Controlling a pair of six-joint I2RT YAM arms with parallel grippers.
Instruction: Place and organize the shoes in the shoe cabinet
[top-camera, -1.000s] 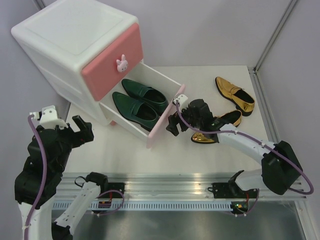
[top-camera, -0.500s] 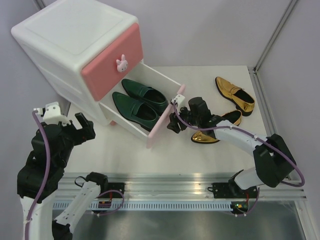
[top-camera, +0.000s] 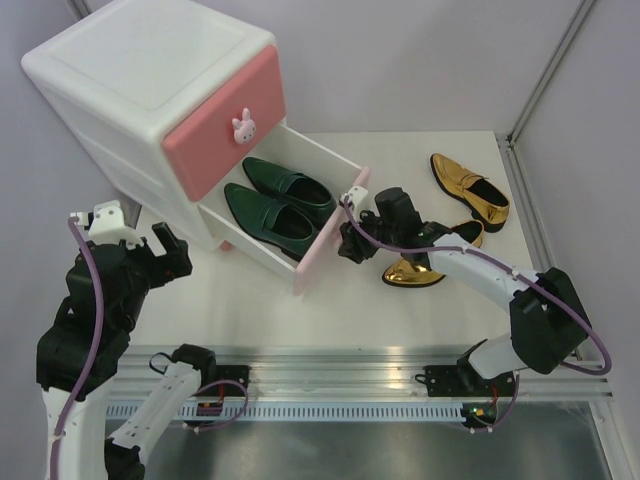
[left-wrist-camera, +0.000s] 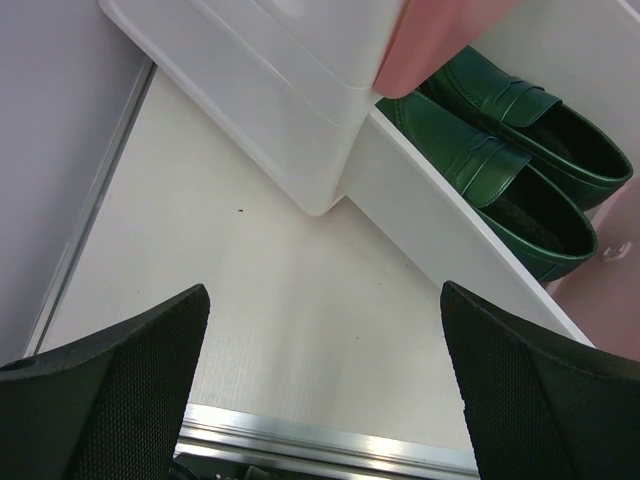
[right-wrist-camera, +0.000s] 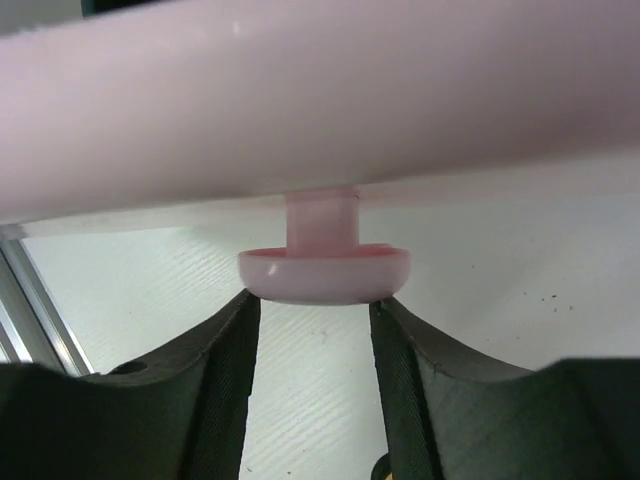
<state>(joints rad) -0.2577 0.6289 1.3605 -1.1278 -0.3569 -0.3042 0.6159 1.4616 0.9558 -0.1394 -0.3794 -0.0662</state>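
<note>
Jaws of the right gripper (right-wrist-camera: 314, 303) stood narrow either side of the open lower drawer's (top-camera: 322, 245) knob (right-wrist-camera: 323, 275), contact unclear, presumably to push it shut on the green shoes (top-camera: 272, 215); gold shoes (top-camera: 468, 188) lay right of the shoe cabinet (top-camera: 150, 70); left gripper (left-wrist-camera: 325, 298) hung wide, empty

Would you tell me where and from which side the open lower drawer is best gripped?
By its knob, from the front: it stands off the pale pink front on a narrow stem, so jaws closing beside the stem should hook its cap.
</note>
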